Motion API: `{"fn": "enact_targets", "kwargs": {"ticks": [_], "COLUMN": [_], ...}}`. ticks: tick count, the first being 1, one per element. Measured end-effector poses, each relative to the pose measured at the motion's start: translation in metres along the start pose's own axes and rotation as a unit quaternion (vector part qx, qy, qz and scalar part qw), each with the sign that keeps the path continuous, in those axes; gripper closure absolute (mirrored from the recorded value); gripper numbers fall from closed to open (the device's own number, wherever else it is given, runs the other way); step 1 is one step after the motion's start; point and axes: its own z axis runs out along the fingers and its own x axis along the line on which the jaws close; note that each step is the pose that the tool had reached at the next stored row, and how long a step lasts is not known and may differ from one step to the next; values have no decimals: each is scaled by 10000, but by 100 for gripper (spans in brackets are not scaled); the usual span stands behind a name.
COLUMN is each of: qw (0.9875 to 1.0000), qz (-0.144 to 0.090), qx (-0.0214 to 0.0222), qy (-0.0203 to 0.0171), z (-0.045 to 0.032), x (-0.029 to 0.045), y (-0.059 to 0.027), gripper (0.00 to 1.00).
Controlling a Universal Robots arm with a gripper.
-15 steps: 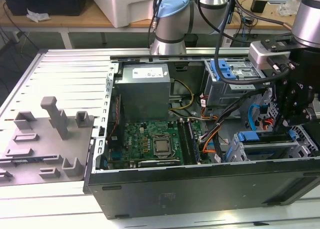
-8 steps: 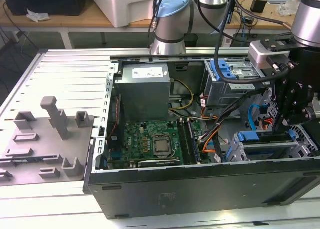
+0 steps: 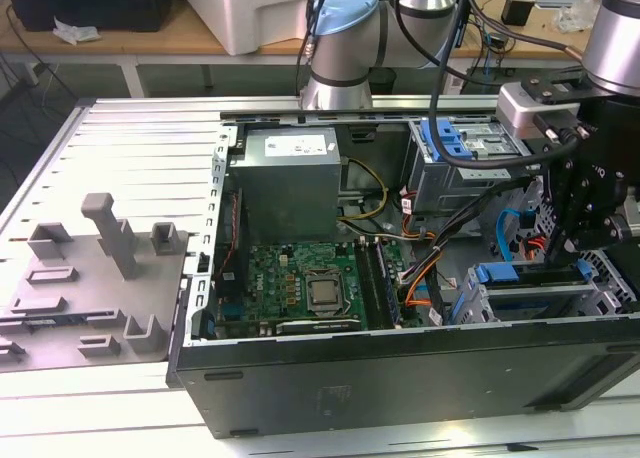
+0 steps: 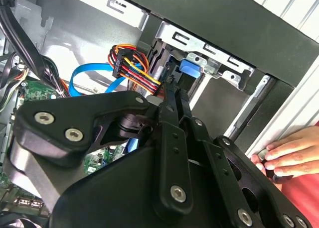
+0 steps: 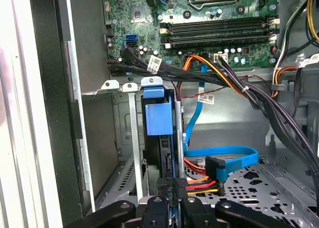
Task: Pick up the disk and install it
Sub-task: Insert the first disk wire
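1. In the exterior view, the gripper hangs over the drive cage at the open computer case's right end.
2. In the second wrist view, its fingers look together above the cage; a hand is beyond the case edge.
3. In the first wrist view, the disk stands edgewise in the cage, fingertips pinching its edge.

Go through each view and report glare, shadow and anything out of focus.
Exterior view: even room light, the open computer case fairly sharp, its front wall dark. Second wrist view: the gripper linkage looms close and dark against the picture's lower half; the white slatted surface behind is washed out, and a hand glows bright. First wrist view: the motherboard is crisp, the pale strip at the edge is blown out and blurred.
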Motion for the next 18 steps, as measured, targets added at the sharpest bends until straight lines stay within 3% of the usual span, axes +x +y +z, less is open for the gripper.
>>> {"fn": "enact_targets", "kwargs": {"ticks": [7, 18], "qw": [9999, 9998], "qz": [-170, -179], "qx": [13, 14], "qy": [-20, -21], "z": [1, 19], "x": [0, -1], "y": [-10, 3], "gripper": [84, 84]}}
